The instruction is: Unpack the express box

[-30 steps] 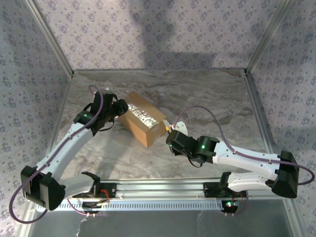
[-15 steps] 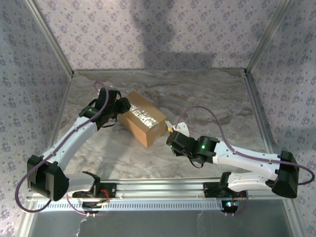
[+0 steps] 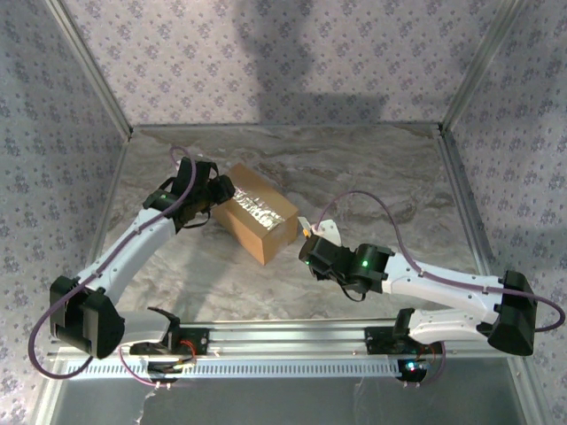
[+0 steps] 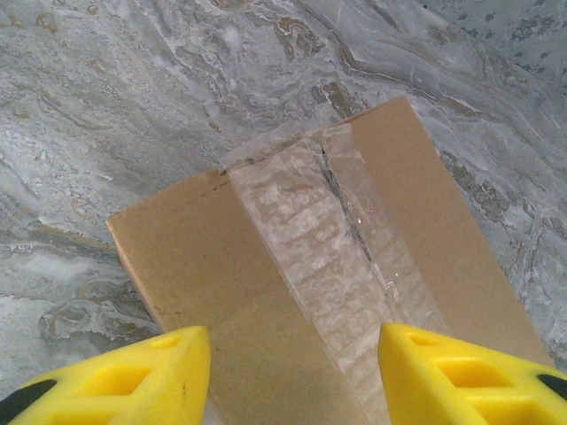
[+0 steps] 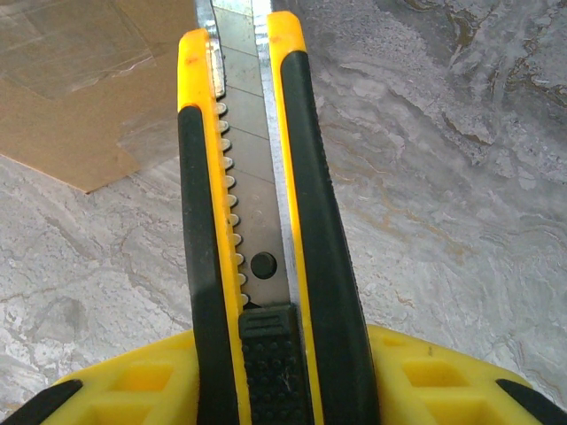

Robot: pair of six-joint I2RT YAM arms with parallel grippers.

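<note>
The right end effector [image 5: 283,381] is clenched on a yellow-and-black utility knife [image 5: 266,221], blade out, its tip just beside the near right end of the express box [image 3: 257,217]; the box lies skewed, left of centre on the table [image 3: 390,177], taped seam up; bare table spreads to the right and beyond; the left end effector [image 4: 292,372] hovers released over the box's far left end, fingers apart.

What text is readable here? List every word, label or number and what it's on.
No readable text anywhere.
Clear tape on the express box: faint whitish marks, too blurred to read.
Utility knife: no brand or number visible.
</note>
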